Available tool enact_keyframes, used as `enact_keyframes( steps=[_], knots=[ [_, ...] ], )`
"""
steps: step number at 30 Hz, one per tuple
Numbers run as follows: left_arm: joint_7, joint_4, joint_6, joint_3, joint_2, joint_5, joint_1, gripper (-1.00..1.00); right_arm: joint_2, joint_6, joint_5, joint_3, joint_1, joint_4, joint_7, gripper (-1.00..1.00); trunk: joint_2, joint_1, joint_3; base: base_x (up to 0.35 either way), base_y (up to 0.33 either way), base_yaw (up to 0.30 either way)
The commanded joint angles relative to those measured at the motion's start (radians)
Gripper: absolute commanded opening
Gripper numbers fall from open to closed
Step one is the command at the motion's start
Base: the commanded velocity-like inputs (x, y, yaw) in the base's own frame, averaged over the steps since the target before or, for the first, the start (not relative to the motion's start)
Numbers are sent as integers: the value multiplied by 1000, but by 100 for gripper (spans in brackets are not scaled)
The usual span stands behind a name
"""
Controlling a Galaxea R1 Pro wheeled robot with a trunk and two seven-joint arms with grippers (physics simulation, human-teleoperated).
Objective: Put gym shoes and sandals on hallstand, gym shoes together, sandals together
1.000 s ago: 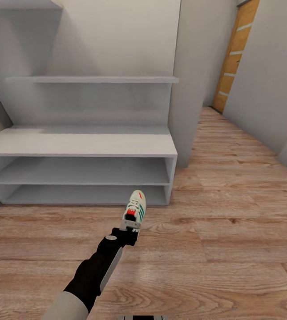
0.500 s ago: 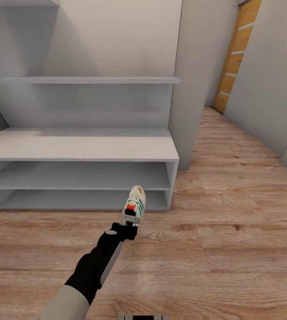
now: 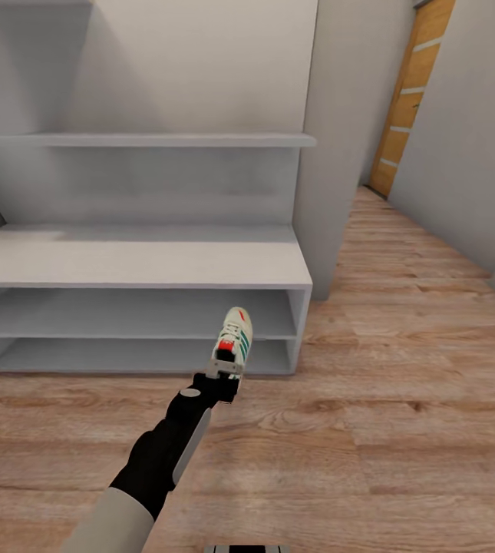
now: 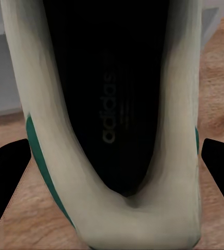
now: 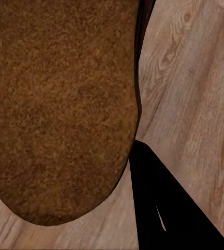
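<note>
— Closer now: the hallstand (image 3: 147, 265) sits larger and lower in the head view.
— And the left fingers (image 3: 224, 374)?
— Clamped on a gym shoe (image 3: 233, 346), held above the corridor floor (image 3: 400, 399) before the rack's right end.
— Right fingers (image 5: 166, 208)?
— A brown sandal (image 5: 60, 104) lies against them; grip unclear.

The head camera has swung a little to the right, so the hallstand (image 3: 143, 261) looks shifted. Against it, the gym shoe (image 3: 232, 349) in the left tool (image 3: 220, 378) has risen slightly, nearer the rack's front.

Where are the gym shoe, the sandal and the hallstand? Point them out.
gym shoe (image 3: 233, 346): head view, on its striped side, held by the left gripper (image 3: 218, 382).
sandal (image 5: 60, 104): right wrist view, on its brown sole.
hallstand (image 3: 140, 265): head view, on the bench top.
</note>
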State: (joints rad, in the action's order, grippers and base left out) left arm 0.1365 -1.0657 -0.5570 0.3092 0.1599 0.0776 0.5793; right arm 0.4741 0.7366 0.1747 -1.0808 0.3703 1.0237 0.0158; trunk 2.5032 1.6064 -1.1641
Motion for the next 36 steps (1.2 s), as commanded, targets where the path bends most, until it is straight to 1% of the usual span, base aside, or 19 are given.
enact_keyframes(
  steps=[1,13,31,36],
  knots=[
    [8,-1,-4,2,0,8,1,-100,0,6,2,-1,1,1,-2,-100,0,0,-1,330,0,0],
    [8,1,-3,4,0,10,1,-100,0,6,2,-1,1,1,-2,-100,0,0,-1,336,-13,0],
    [7,2,-3,5,0,11,1,-100,0,6,2,-1,1,1,-2,-100,0,0,-1,287,-153,0],
    [7,2,-3,5,0,11,1,-100,0,6,2,-1,1,1,-2,-100,0,0,-1,117,-68,0]
  ],
)
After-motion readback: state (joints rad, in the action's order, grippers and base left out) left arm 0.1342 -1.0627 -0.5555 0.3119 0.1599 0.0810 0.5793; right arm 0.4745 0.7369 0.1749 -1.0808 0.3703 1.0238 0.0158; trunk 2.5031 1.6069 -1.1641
